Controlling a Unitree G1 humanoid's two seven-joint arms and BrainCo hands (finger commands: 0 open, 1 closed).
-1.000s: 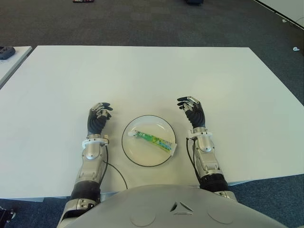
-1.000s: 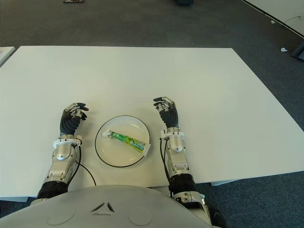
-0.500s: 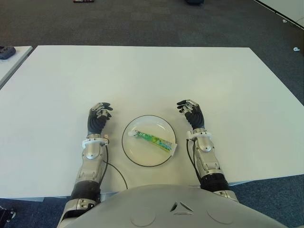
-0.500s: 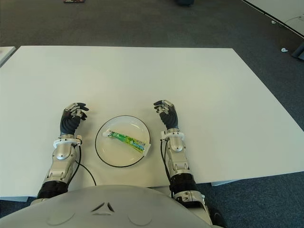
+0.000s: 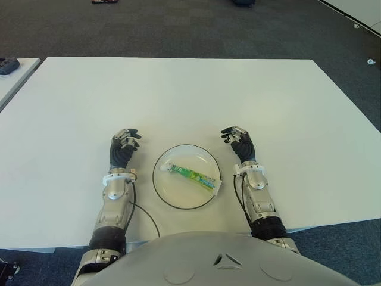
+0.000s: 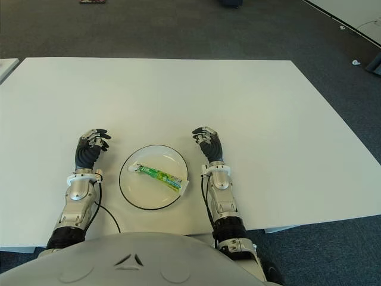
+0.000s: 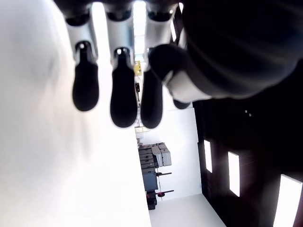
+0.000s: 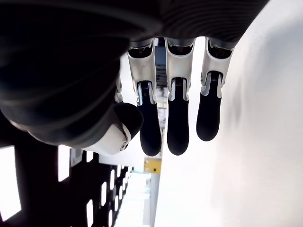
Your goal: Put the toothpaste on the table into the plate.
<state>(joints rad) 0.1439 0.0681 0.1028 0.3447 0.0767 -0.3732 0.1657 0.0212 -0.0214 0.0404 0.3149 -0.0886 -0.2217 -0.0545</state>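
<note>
The toothpaste lies slantwise inside the plate, its flat end reaching the rim on the robot's right, so the placing step looks done. The right hand shows just right of the plate, the left hand just left; both have relaxed fingers and hold nothing. Little seems left beyond parking the 2 arms clear.

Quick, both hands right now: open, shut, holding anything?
Left hand: open, fingers relaxed, holding nothing, left of the plate.
Right hand: open, holding nothing, right of the plate.
Toothpaste lies in the plate.
</note>
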